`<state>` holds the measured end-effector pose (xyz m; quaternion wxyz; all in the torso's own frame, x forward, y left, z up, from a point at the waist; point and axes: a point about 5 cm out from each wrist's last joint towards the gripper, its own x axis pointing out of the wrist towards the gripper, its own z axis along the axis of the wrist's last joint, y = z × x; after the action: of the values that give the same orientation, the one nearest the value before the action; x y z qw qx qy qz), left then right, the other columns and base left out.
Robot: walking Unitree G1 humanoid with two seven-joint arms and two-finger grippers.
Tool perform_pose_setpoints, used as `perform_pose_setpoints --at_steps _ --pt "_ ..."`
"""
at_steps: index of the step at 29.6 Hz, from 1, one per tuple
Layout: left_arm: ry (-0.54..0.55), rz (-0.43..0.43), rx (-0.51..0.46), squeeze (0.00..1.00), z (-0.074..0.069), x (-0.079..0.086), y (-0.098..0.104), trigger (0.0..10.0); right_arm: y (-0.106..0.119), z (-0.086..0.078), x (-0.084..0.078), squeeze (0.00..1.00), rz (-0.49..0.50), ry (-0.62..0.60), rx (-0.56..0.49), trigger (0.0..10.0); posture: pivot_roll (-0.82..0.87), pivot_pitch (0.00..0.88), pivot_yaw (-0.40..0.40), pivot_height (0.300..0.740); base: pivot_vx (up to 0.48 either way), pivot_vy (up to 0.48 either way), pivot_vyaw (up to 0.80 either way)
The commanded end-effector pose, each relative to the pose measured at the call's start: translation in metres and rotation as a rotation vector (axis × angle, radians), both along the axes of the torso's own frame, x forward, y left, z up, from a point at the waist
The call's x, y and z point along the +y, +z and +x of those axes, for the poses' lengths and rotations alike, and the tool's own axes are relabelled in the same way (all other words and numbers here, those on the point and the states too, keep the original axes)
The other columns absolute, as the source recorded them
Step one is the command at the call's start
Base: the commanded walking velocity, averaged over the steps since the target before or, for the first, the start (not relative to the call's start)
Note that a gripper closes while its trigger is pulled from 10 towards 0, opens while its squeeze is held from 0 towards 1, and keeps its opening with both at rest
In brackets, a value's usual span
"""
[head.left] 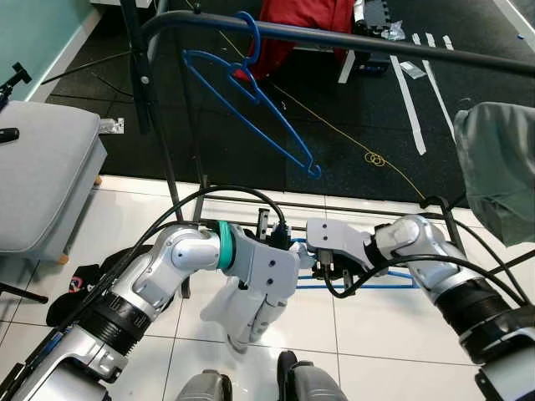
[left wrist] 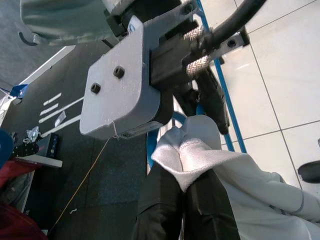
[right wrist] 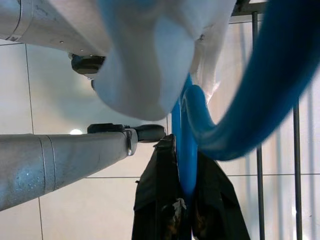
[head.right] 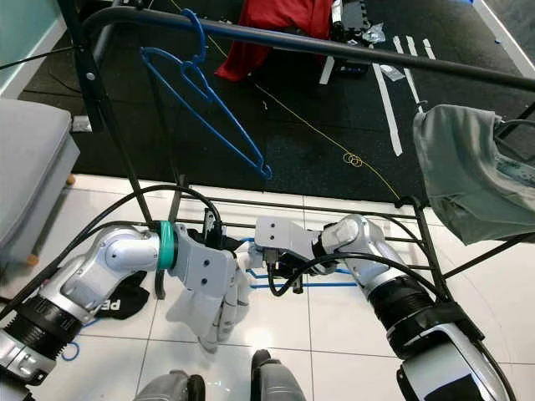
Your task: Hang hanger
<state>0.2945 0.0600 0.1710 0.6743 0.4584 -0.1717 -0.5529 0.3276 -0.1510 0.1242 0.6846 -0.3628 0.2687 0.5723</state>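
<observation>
Two claws are met low at 6 o'clock, below the rack rail (head.left: 351,39). The left claw (left wrist: 182,200) is seen pressed together on a white garment (head.left: 251,313), which hangs limp from it. The right claw (right wrist: 187,210) is pinching the second blue hanger (right wrist: 187,145), its bar held between the black fingers (right wrist: 155,200); in the head view its blue rods (head.left: 368,284) lie low by the rack's base bars. Another blue hanger (head.left: 251,104) is already hooked on the rail at 11 o'clock, tilted.

Judged step: garment being fitted to the held hanger before hanging. For a good result, the neck opening should be spread over one shoulder of the hanger first, the hanger kept level, and the hook kept free of cloth and cable.

Floor: white tile near, black matting beyond, taped strips (head.left: 410,104) at 1 o'clock. Grey cushion (head.left: 42,180) at 9 o'clock, grey-green cloth (head.left: 501,171) at 3 o'clock, red cloth (head.left: 301,25) at 12 o'clock.
</observation>
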Motion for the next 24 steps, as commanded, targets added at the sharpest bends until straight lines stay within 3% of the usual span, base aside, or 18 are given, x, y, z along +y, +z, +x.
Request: perform_pose_setpoints --at_steps 1,11,15,24 --pt "-0.046 -0.022 -0.018 0.0 -0.004 -0.009 0.005 10.0 -0.004 -0.001 0.004 0.0 -0.002 0.016 0.002 0.0 -0.03 0.116 -0.007 0.74 0.0 0.0 0.0" --pt "-0.033 -0.055 0.004 0.0 -0.005 -0.008 0.011 10.0 -0.015 0.005 0.008 0.0 0.028 -0.094 -0.021 0.0 -0.03 0.113 -0.01 0.74 0.0 0.0 0.0" --pt "-0.005 -0.084 0.024 0.0 -0.006 -0.005 0.01 10.0 -0.014 0.011 0.007 0.0 0.126 -0.218 -0.056 0.0 -0.03 0.117 -0.012 0.74 0.0 0.0 0.0" --pt "0.036 -0.06 0.035 0.0 -0.003 0.004 0.004 10.0 -0.015 0.007 0.005 0.0 0.196 -0.245 -0.043 0.0 -0.03 0.126 -0.01 0.74 0.0 0.0 0.0"
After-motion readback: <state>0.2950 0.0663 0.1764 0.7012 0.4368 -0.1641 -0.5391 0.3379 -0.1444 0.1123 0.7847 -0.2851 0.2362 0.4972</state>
